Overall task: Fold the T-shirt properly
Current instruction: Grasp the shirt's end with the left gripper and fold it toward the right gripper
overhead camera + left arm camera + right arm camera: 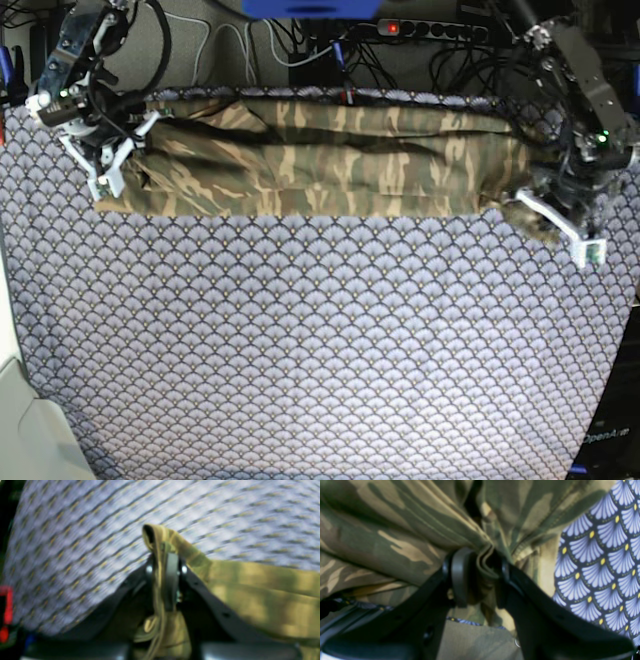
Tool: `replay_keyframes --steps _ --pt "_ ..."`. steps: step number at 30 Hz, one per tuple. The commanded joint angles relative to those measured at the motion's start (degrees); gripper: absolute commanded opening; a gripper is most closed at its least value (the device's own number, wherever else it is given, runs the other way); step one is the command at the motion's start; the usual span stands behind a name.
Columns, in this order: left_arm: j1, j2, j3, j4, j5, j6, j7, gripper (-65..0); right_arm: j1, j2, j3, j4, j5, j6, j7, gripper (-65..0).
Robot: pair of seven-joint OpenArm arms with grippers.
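- Purple scale-patterned tablecloth point(320, 350) covers the surface; the T-shirt point(330, 160) is stretched along its far edge.
- Left fingers point(166, 572) are clamped on a bunched corner (blurred).
- Right fingers point(477, 572) are pinching stacked folds.

The worktop is covered by a purple tablecloth point(320, 350) with a scale pattern. On it, along the upper part of the base view, the camouflage T-shirt point(330, 160) lies as a long band from left to right.
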Motion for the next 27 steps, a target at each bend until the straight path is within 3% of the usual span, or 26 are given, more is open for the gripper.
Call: replay_keyframes --steps 1,7,12,16,27 --pt "-0.68 0.10 1.90 1.98 -0.24 1.39 0.04 -64.5 0.42 0.34 0.15 0.87 0.66 0.17 0.66 -46.5" --pt "-0.42 4.40 8.84 3.56 -0.24 12.64 0.39 -64.5 0.42 0.34 0.15 0.87 0.66 0.17 0.66 -46.5" --pt "-0.24 7.83 13.77 3.74 -0.24 23.98 0.22 -64.4 0.42 0.42 0.15 0.87 0.66 0.17 0.66 -46.5" --pt "-0.07 9.85 18.16 3.74 0.29 31.19 -3.56 -64.4 1.04 0.42 0.06 0.87 0.66 0.17 0.66 -46.5" --pt "4.15 10.91 42.25 3.30 14.00 32.86 -12.27 -64.4 1.21 0.60 0.06 0.87 0.57 0.17 0.66 -46.5"
